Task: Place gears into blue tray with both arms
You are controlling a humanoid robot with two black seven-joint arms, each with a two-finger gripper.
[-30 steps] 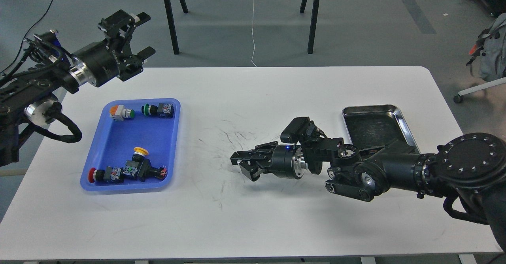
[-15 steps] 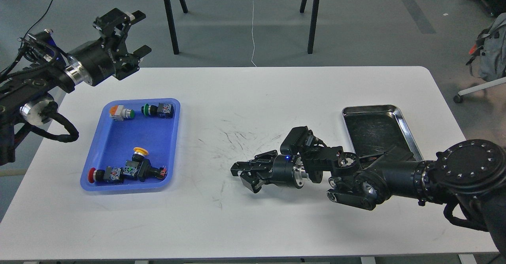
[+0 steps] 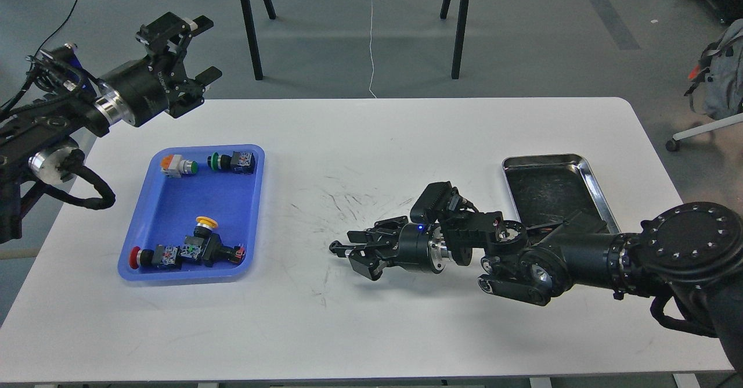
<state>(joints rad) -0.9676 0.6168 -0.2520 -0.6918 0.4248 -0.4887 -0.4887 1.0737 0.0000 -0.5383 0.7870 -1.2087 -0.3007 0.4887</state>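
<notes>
My right hand [image 3: 343, 252] hovers mid-frame, fingers slightly parted, contents unclear; I'd let it go on the table, short of the blue tray [image 3: 168, 214]. The left hand [image 3: 194, 63], upper left, gapes empty.

head view looks forward and down over the white table [image 3: 371, 144].

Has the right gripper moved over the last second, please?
Yes. The right gripper has crept toward the front edge of the table, and looks slightly lower.
</notes>
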